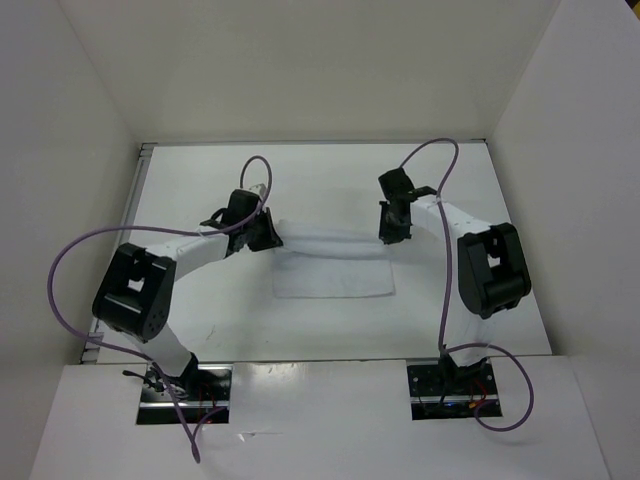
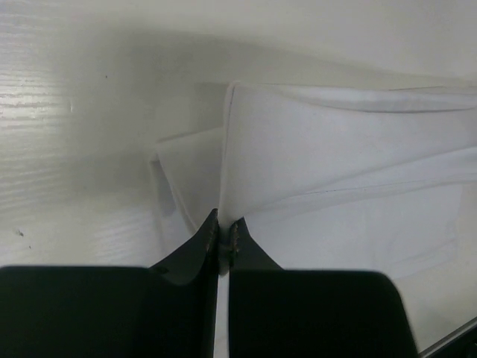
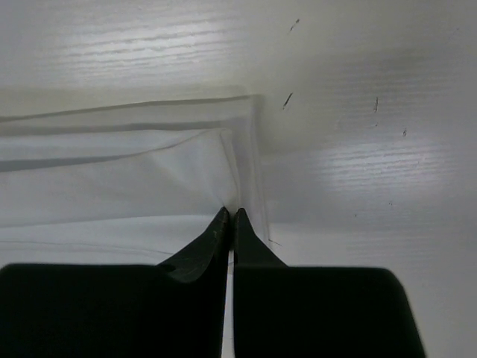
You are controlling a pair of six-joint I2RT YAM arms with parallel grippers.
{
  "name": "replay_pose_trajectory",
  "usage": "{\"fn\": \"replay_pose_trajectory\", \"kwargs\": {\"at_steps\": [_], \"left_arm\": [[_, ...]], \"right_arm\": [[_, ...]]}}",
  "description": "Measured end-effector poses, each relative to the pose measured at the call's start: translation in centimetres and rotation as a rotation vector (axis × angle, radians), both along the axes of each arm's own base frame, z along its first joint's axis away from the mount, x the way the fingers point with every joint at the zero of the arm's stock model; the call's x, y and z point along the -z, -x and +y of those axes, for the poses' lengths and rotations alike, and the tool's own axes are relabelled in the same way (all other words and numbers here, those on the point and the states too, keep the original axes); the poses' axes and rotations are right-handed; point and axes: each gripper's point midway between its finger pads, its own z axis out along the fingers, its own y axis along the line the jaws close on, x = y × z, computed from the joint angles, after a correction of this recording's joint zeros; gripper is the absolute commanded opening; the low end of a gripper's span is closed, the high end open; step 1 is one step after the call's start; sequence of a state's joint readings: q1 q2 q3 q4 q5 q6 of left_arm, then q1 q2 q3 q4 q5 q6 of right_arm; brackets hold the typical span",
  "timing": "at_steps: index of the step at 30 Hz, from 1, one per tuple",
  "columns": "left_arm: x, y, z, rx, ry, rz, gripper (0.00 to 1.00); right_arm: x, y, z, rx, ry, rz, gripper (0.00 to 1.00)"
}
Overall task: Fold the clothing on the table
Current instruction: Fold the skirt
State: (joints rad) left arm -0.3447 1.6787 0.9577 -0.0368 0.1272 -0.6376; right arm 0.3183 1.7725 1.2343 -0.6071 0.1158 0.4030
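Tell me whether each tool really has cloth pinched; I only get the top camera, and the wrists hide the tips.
Observer: In the left wrist view the left tool is shut on a raised edge of the clothing.
Operator: Check the right one.
Observer: The right tool is shut on a corner of it, layered edges running left.
Operator: Describe the table beside that corner.
Observer: The table there carries a few small dark specks.

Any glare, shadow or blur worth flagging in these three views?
Top view: evenly lit, sharp; white clothing barely stands out from the table. Left wrist: fingers dark and blurred, soft shadow beyond the clothing. Right wrist: fingers blurred, glare streaks on the table at right.
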Motion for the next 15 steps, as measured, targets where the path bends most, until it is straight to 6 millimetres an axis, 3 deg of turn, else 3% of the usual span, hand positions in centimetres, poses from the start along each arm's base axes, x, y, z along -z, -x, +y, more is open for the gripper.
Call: {"fn": "replay_pose_trajectory", "kwargs": {"at_steps": [8, 15], "left_arm": [[-2.4, 3.6, -0.5, 0.039, -0.021, -0.078, 0.04], [-0.4, 6.2, -0.7, 0.06, -0.147, -0.088, 0.07]], "right_arm": [[-0.1, 2.3, 0.2, -0.016, 0.012, 0.024, 0.02], [-0.3, 2.5, 0.1, -0.014, 0.022, 0.02, 0.02]]}}
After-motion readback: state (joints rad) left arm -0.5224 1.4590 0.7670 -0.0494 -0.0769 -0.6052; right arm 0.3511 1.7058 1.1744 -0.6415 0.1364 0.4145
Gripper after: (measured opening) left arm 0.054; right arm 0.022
